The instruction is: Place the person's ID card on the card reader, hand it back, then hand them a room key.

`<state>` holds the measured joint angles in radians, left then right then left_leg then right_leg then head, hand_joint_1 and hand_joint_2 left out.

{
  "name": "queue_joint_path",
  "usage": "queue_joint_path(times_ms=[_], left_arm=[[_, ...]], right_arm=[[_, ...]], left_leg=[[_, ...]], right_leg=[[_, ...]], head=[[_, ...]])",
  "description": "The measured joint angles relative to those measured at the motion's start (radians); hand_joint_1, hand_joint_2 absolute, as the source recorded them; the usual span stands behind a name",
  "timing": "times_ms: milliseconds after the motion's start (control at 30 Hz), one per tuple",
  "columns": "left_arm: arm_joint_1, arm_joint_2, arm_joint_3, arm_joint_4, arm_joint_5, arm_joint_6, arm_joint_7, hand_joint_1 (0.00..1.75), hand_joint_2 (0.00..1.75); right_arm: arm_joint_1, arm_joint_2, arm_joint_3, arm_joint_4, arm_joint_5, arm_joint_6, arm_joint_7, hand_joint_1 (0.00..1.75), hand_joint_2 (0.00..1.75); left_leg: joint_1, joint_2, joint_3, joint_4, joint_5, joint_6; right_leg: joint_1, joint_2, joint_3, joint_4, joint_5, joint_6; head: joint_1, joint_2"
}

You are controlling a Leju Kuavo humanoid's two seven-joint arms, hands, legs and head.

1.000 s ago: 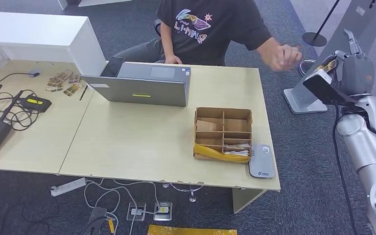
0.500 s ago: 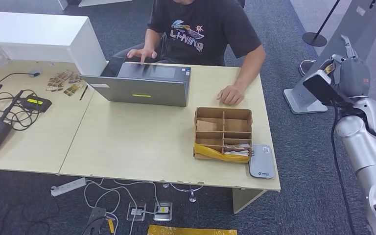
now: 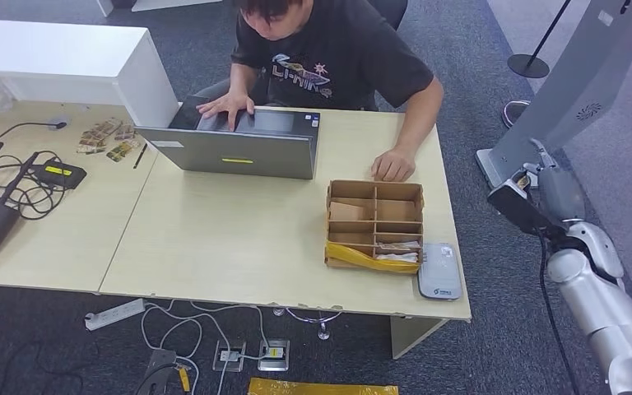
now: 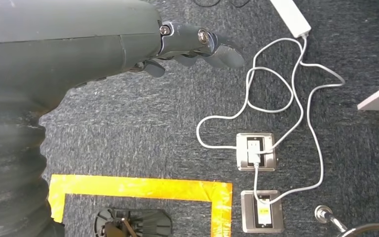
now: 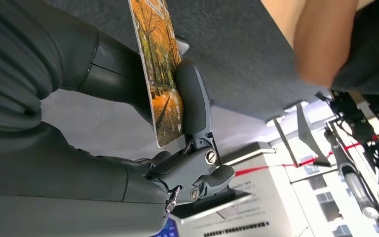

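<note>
My right hand (image 3: 547,191) hangs off the table's right end, beyond the edge. It pinches a card (image 5: 162,74) printed with orange autumn trees between thumb and fingers; a sliver of the card (image 3: 524,180) shows in the head view. The grey card reader (image 3: 439,281) lies flat at the table's front right corner, left of and nearer than that hand. My left hand (image 4: 197,44) hangs over the floor, loosely curled, holding nothing. The person (image 3: 337,58) sits behind the table, one hand (image 3: 392,167) resting on it, the other on the laptop.
A cardboard divider box (image 3: 374,224) with cards in its front slots stands beside the reader. An open laptop (image 3: 234,148) sits at the back. Routers and cables (image 3: 16,185) cover the left table. A grey kiosk base (image 3: 502,164) stands behind my right hand.
My right arm has dropped with the card but is still above table level. The person's outstretched hand pulled back onto the table, and they leaned over the laptop.
</note>
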<state>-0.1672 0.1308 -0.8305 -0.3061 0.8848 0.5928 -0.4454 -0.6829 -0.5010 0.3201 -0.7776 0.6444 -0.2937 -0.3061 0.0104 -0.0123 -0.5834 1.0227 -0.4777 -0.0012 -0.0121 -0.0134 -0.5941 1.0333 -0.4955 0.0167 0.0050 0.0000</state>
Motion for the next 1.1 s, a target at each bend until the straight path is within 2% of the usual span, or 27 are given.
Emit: queue_joint_path(times_ms=[433, 1100], left_arm=[[-0.002, 0.0, 0.0, 0.003, 0.015, 0.001, 0.0, 0.0, 1.75], [-0.002, -0.001, -0.017, 0.008, 0.018, 0.001, 0.0, 0.0, 1.75]], right_arm=[[0.121, 0.045, 0.008, -0.037, 0.036, 0.047, 0.023, 1.75, 1.75], [0.196, 0.11, 0.065, -0.087, 0.032, 0.079, 0.053, 1.75, 1.75]], left_leg=[[0.0, 0.0, 0.0, 0.0, 0.0, 0.0], [0.001, 0.0, 0.0, 0.0, 0.0, 0.0]], right_leg=[[0.0, 0.0, 0.0, 0.0, 0.0, 0.0], [0.001, 0.0, 0.0, 0.0, -0.001, -0.001]], head=[[0.0, 0.0], [0.0, 0.0]])
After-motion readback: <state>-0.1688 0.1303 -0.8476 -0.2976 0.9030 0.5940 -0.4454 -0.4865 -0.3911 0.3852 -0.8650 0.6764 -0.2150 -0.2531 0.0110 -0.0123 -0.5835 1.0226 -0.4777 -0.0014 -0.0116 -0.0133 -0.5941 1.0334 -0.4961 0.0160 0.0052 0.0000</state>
